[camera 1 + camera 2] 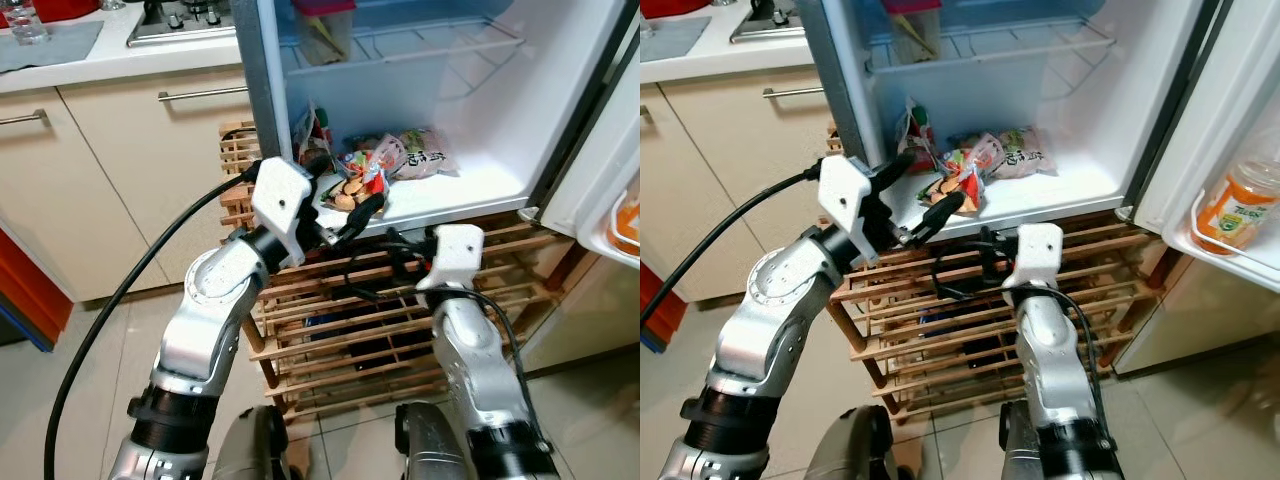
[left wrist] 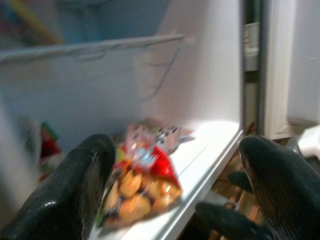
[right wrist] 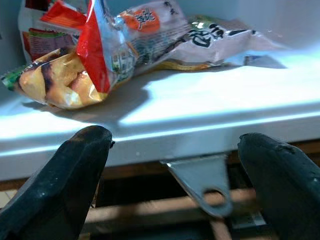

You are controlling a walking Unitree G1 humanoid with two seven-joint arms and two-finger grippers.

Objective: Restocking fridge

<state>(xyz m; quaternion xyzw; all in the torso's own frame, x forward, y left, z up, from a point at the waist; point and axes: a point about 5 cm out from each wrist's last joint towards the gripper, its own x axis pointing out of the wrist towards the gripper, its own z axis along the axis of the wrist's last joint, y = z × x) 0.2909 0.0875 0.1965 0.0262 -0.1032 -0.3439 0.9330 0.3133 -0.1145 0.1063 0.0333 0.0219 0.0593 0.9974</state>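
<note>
Snack bag (image 1: 358, 185) lies on fridge floor shelf (image 1: 470, 190) near front lip, just beside other packets (image 1: 420, 155). Left gripper (image 1: 345, 205) at shelf edge, fingers spread wide, holding nothing; bag sits just ahead of its fingertips. Right gripper (image 3: 175, 165) below shelf lip, over wooden rack (image 1: 400, 330), also wide open and empty. Judgement: placing looks done. Back left gripper out level and slow; avoid catching bag wrapper and dragging it off lip. Keep cable (image 1: 120, 300) clear of rack.
</note>
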